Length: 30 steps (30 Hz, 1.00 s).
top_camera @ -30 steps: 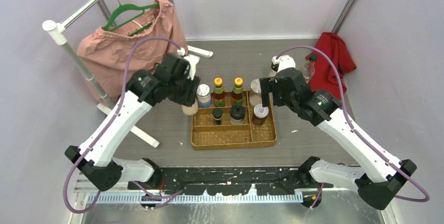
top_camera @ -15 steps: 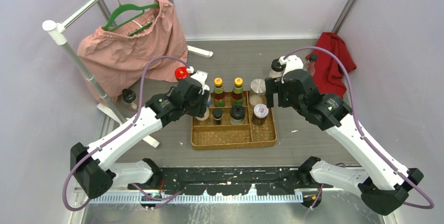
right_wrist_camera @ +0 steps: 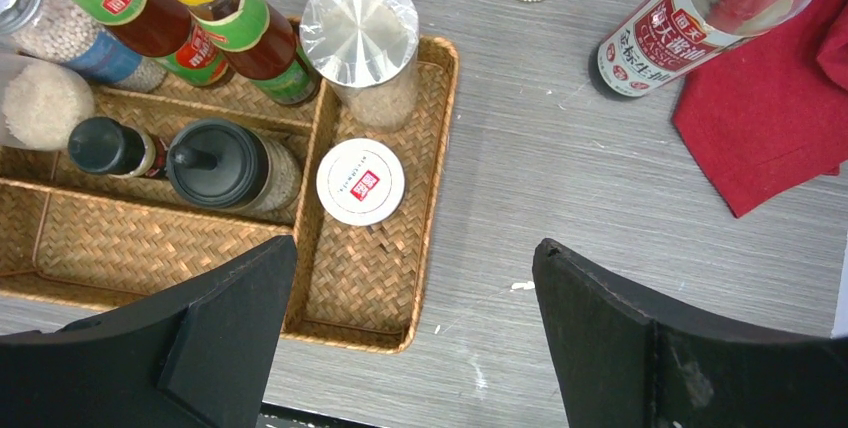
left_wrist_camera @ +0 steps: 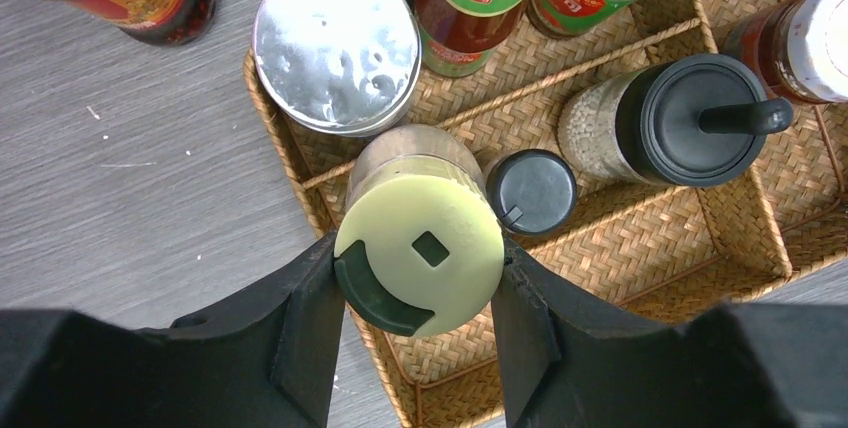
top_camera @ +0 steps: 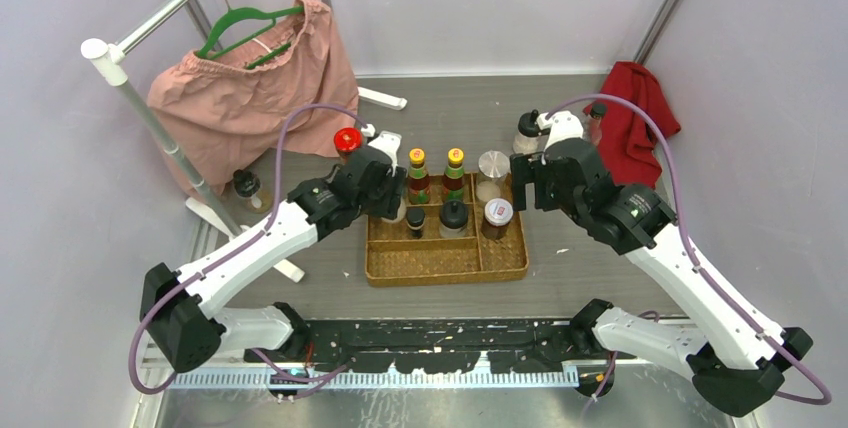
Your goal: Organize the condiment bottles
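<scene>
Grey wood-grain tabletop, lilac walls, clothes rack (top_camera: 150, 108) w/ a pink garment (top_camera: 240, 88) on the left, red cloth (top_camera: 630, 118) on the right. Woven tray (top_camera: 445, 260) sits mid-table between the arms.

Left gripper (left_wrist_camera: 418, 283) has its jaws clamped on a pale-green-lidded jar (left_wrist_camera: 420, 243). It holds the jar upright by the sides just under the lid, at the left end of the tray's middle row, beside the small black-capped bottle (left_wrist_camera: 531, 191). That's prob. so it can go straight down into that slot w/o knocking the silver-lidded shaker (left_wrist_camera: 335, 43) behind it.

Right gripper (right_wrist_camera: 415, 248) hangs wide open w/ nothing in it, above the tray's right compartment, where the white-lidded jar (right_wrist_camera: 360, 181) stands. It looks free to fetch a stray.

Yellow-capped bottles (top_camera: 417, 176) are already in the back row. Not in yet are the red-capped bottle (top_camera: 346, 140) left of the tray and the soy bottle (right_wrist_camera: 680, 33) by the cloth.

Can't tell if the held jar's base touches the weave, as its lid hides that. From overhead the wrist covers most of the jar. The soy bottle's neck is cut off in the right wrist view.
</scene>
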### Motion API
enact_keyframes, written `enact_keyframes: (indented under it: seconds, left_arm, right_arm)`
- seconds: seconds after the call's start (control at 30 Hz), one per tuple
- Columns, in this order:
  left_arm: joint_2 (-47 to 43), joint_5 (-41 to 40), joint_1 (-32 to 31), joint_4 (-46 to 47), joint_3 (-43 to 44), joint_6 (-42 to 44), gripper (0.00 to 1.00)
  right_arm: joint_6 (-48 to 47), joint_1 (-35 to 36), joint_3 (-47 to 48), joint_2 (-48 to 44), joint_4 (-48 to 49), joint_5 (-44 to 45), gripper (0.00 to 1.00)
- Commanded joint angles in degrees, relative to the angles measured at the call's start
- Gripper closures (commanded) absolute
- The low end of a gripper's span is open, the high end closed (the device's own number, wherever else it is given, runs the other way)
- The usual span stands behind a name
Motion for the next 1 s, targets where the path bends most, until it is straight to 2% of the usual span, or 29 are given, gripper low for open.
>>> enact_keyframes:
  seconds: [0.0, 0.4, 0.73, 0.97]
  left_arm:
    - [-0.3, -1.8, -0.6, -0.5, 0.8, -1.7, 0.48]
    - [3.2, -2.4, -0.7, 2.2, -2.9, -3.0, 0.46]
    - [5.2, -2.7, -0.7, 9.1, -7.5, -2.9, 0.44]
    - [5.1, -2.8, -0.8, 6.0, -4.7, -3.2, 0.32]
  right_arm:
    - [0.7, 0.2, -0.6, -0.7, 1.3, 0.3, 0.06]
    - [0.9, 0.2, -2.3, -1.0, 2.2, -0.4, 0.06]
    - [1.0, 0.2, -3.2, -1.5, 2.3, -0.7, 0.06]
    - [0.8, 0.2, -2.7, -1.0, 2.4, -1.0, 0.06]
